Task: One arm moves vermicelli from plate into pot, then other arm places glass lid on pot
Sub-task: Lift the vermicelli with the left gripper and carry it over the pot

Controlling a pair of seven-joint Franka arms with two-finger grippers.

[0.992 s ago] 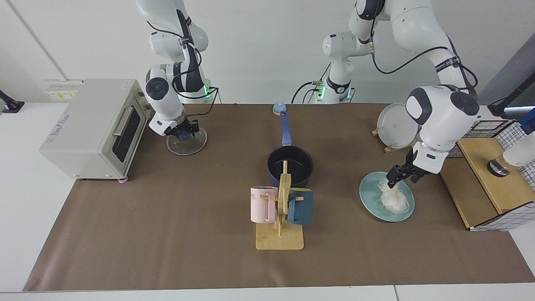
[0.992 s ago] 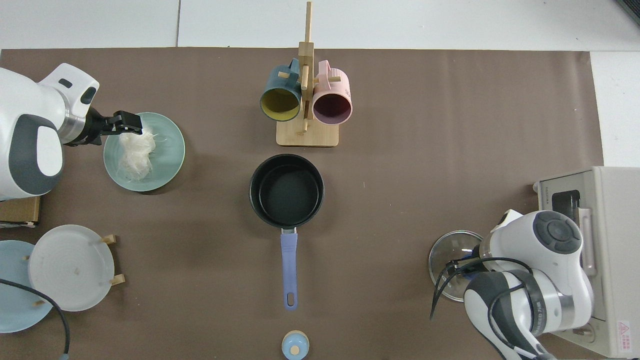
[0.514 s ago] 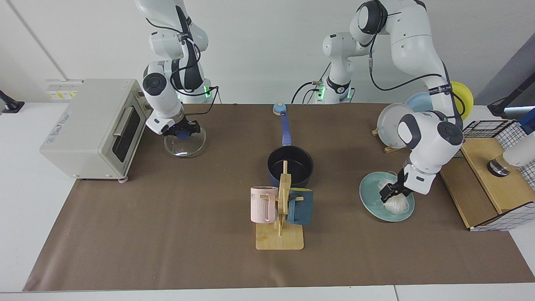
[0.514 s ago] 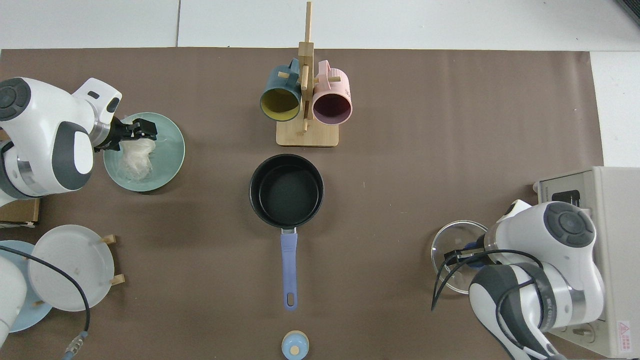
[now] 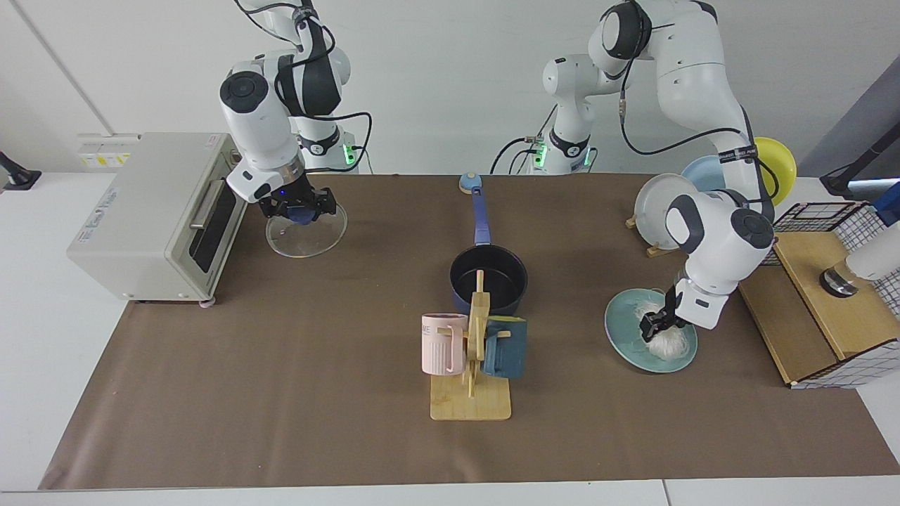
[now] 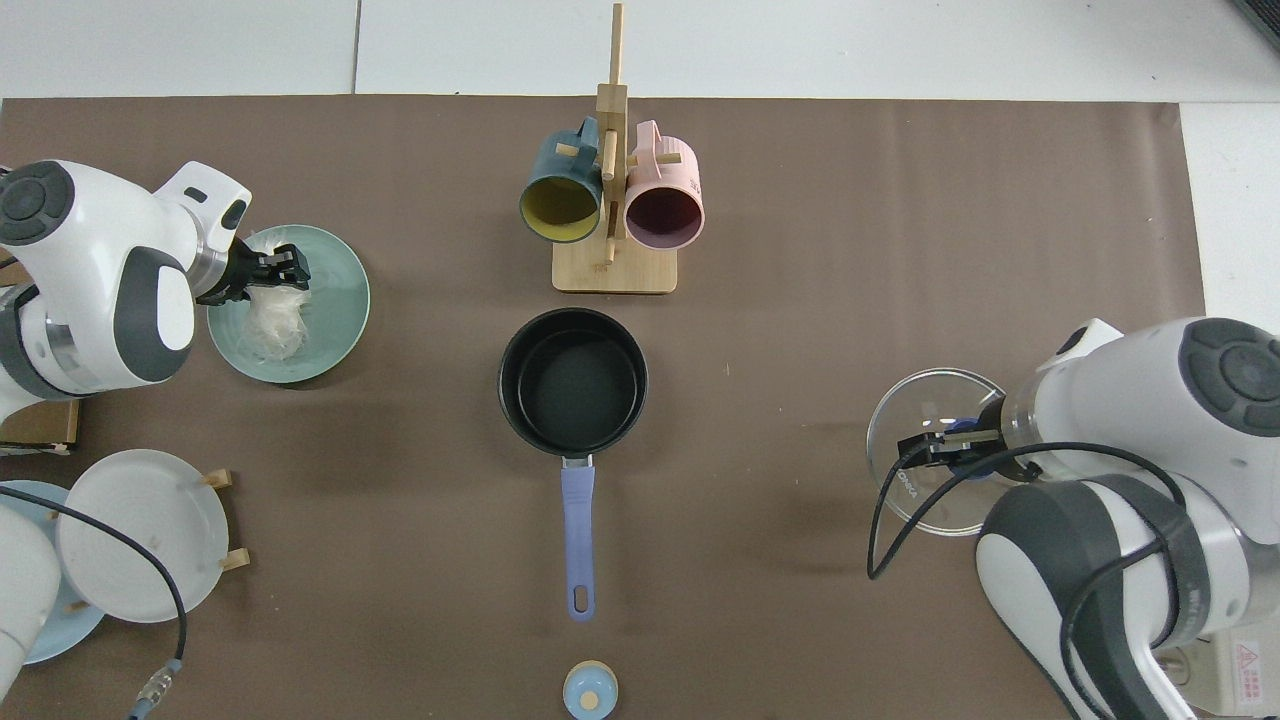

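Gripping the glass lid [image 5: 306, 235] by its knob, right claw [image 5: 299, 211] holds it level above the desk [image 5: 281, 393]; left claw [image 5: 654, 325] is closing on the vermicelli [image 5: 664, 341] on the plate [image 5: 619, 330]; the pot [image 5: 489, 281] handle points at the robots' edge.

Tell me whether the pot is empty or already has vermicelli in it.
Empty. The pot's black interior is bare in the top view; the vermicelli is on the plate under the left gripper.

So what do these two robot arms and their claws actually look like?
Both arms are glossy white, built of rounded segments with dark grey joint caps, and black cables loop alongside them. Each ends in a small black two-fingered claw: left claw, right claw. Green lights glow at the bases.
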